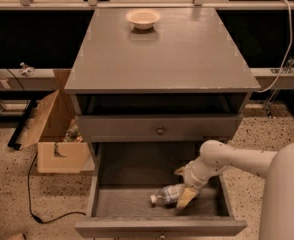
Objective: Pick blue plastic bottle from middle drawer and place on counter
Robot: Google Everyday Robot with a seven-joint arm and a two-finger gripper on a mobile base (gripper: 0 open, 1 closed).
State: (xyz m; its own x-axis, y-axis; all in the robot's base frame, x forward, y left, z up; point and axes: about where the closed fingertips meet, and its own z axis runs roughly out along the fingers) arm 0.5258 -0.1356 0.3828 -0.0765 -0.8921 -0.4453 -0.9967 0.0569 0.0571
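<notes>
The blue plastic bottle (pixel 165 195) lies on its side on the floor of the open middle drawer (pixel 127 184), white cap pointing left. My gripper (pixel 183 184) reaches into the drawer from the right, at the bottle's base end. It is open. One tan finger (pixel 186 197) rests against the bottle's base, and the other finger (pixel 180 171) is behind it, apart from the bottle. The counter (pixel 162 59) is the grey cabinet top above the drawers.
A cream bowl (pixel 143 18) stands at the back of the counter. The drawer above (pixel 159 129) is partly open, with a small knob. An open cardboard box (pixel 54 134) and a black cable (pixel 34 204) lie on the floor to the left of the cabinet.
</notes>
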